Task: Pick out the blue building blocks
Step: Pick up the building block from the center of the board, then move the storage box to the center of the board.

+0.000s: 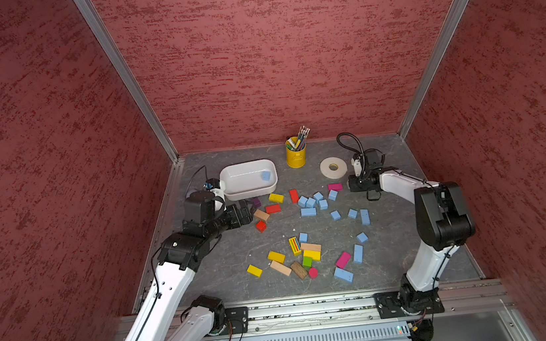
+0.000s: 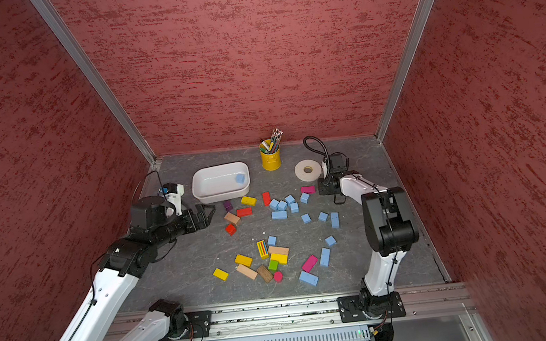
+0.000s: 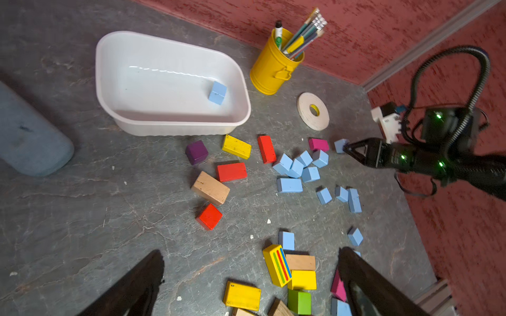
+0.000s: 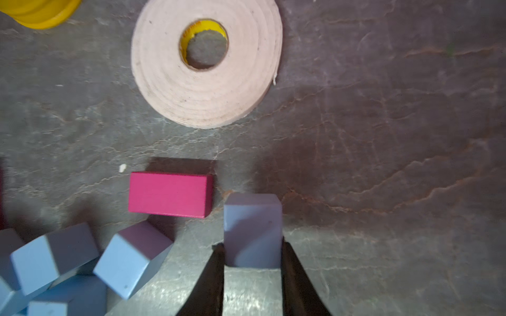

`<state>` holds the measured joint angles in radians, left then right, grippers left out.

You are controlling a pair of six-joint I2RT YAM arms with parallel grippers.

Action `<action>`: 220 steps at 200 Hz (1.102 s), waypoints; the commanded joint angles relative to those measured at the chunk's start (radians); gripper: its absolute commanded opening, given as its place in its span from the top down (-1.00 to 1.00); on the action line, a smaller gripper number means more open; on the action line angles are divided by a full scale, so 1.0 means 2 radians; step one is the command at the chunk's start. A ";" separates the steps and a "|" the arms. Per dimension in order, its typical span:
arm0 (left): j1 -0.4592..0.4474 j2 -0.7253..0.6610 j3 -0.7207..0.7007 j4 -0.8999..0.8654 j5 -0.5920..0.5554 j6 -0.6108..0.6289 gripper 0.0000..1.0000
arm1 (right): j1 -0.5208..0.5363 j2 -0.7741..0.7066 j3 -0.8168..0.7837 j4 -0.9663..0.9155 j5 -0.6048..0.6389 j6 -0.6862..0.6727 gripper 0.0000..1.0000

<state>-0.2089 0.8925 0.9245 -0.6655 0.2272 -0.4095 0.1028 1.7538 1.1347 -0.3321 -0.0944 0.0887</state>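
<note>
Several blue building blocks lie scattered on the grey table, with a cluster (image 1: 311,202) in the middle and more toward the front right. One blue cube (image 1: 266,175) rests inside the white tray (image 1: 249,190). My right gripper (image 4: 252,246) is shut on a blue block (image 4: 252,216) standing on the table beside a pink block (image 4: 169,194). The left wrist view shows that block (image 3: 341,145) at the right gripper's (image 3: 346,149) tips. My left gripper (image 1: 248,212) hovers open near the tray's front, with nothing between its fingers (image 3: 137,284).
A yellow pencil cup (image 1: 295,153) and a tape roll (image 1: 333,167) stand at the back. Red, yellow, wooden, purple, green and pink blocks are mixed among the blue ones, with a pile (image 1: 303,258) at the front middle. Red walls enclose the table on three sides.
</note>
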 commanded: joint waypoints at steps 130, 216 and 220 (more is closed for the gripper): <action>0.167 0.318 0.148 0.056 0.006 -0.018 -0.91 | 0.023 -0.215 -0.048 0.007 -0.100 0.065 0.80; 0.180 0.471 0.252 0.031 0.018 0.036 -0.30 | 0.071 -0.247 -0.046 0.011 -0.117 0.086 0.80; 0.179 0.476 0.257 0.029 0.018 0.037 -0.27 | 0.073 -0.248 -0.046 0.011 -0.115 0.087 0.80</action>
<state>0.1459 1.7988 1.3785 -0.5800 0.2474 -0.3798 0.2226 1.2808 1.0458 -0.3222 -0.3122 0.2432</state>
